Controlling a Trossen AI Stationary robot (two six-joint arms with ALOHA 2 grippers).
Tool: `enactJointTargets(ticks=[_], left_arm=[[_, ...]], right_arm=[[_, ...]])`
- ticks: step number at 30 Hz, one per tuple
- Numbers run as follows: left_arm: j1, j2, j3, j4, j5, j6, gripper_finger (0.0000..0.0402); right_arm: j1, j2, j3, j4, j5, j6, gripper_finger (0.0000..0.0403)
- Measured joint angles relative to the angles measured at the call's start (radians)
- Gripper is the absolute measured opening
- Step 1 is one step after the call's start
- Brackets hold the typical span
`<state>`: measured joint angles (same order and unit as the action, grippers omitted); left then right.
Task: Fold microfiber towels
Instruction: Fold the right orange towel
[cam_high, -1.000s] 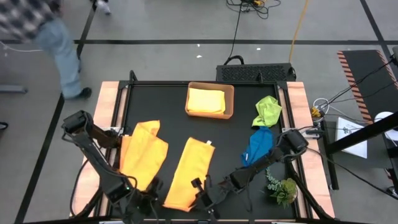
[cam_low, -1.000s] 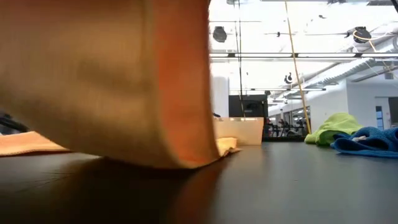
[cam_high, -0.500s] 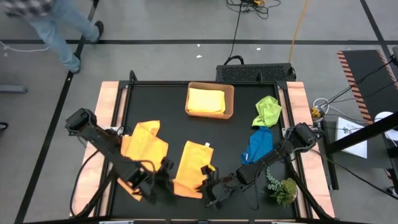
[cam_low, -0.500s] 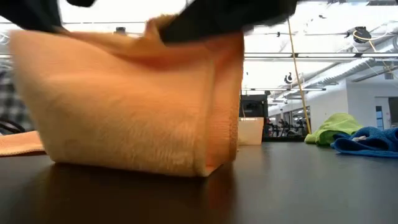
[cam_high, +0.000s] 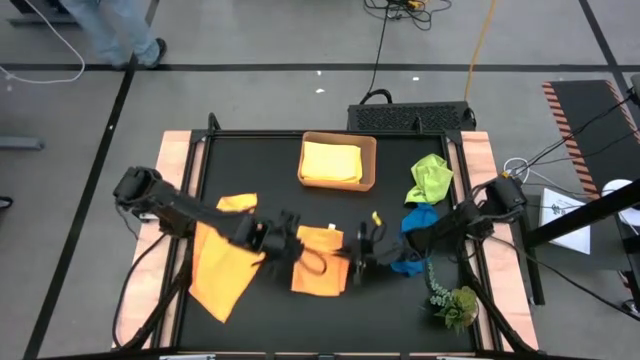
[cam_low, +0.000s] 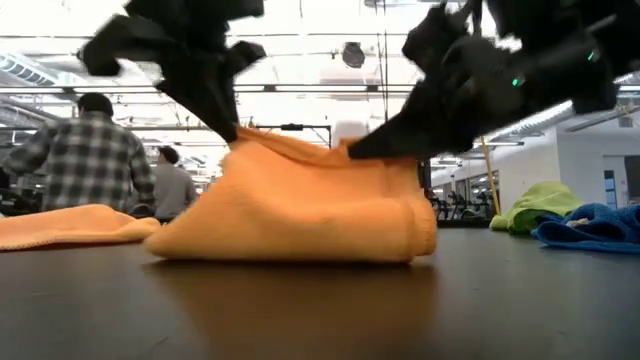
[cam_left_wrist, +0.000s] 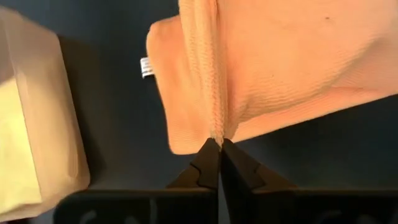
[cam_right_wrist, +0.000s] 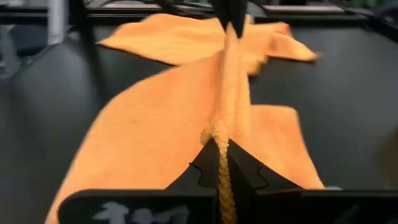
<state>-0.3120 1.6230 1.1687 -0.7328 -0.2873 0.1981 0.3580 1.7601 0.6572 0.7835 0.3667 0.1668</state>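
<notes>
An orange microfiber towel (cam_high: 318, 272) lies doubled over at the table's middle; its raised top edge (cam_low: 300, 150) stretches between my two grippers. My left gripper (cam_high: 288, 238) is shut on that edge's left end. My right gripper (cam_high: 352, 260) is shut on its right end. A second orange towel (cam_high: 225, 268) lies flat to the left. A yellow towel (cam_high: 332, 160) rests in the tan tray (cam_high: 371, 160). Lime green (cam_high: 431, 177) and blue (cam_high: 416, 232) towels lie crumpled at the right. My left gripper pinches the bunched edge of the orange towel (cam_left_wrist: 215, 127) between its two fingertips, slanting down from the left. The edge is held above the table while the towel's lower fold (cam_low: 290, 245) rests on it. My right gripper pinches the same edge at its other end (cam_right_wrist: 219, 138), coming almost level from the right. The gathered hem runs as a taut ridge from these fingers to the other gripper (cam_right_wrist: 233, 18). The cloth slopes down to the table on both sides.
A small green plant sprig (cam_high: 456, 302) lies at the near right corner. The tray stands at the far middle. Bare black table (cam_high: 270, 180) shows between the tray and the towels. People stand in the room beyond the table (cam_low: 85, 160).
Both grippers, shut on the towel's near end, have carried it up and toward the far edge. The long strip has folded over itself into a shorter stack; its far end stayed on the table.
</notes>
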Motion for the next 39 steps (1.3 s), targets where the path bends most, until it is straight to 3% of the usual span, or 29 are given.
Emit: enactJointTargets(ticks=[9,19,27,31,39], left_arm=[[0.141,0.000,-0.025,-0.024,0.134,-0.060,0.0004],[0.189,0.013,-0.033,-0.012,0.104,-0.061,0.0004],[0.287,0.023,-0.135,0.116,0.132,-0.020,0.0003],[0.332,0.022,-0.186,0.242,0.096,-0.017,0.0021],[0.367,0.021,-0.198,0.308,0.029,0.013,0.0087]], right_arm=[[-0.104,0.049,-0.013,0.040,-0.008,-0.026,0.0000],[-0.174,0.051,-0.013,0.028,-0.006,-0.021,0.0000],[-0.224,0.102,-0.013,0.040,0.001,0.005,0.0000],[-0.259,0.143,-0.014,0.063,0.029,0.005,0.0007],[-0.279,0.131,-0.016,0.055,0.081,-0.005,0.0055]])
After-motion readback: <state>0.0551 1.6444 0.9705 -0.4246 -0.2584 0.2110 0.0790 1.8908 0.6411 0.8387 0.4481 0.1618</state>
